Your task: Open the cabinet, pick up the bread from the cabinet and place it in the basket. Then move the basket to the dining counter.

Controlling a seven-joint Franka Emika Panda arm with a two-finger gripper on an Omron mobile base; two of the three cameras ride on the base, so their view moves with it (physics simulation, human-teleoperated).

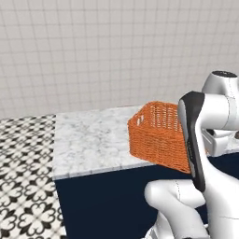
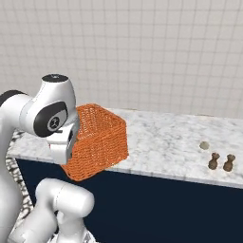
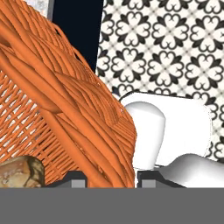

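Hand view shows the pincer [image 3: 109,177] clamped on the basket [image 3: 65,109] wall, bread [image 3: 19,171] inside; basket overhangs the table [image 1: 88,140] edge.

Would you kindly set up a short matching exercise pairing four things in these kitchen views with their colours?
Things:
1. basket
2. dining counter top
3. floor
4. two small shakers

Colours:
A. black-and-white pattern
B. brown
C. orange
D. white-grey marble

Pairs: 1-C, 2-D, 3-A, 4-B
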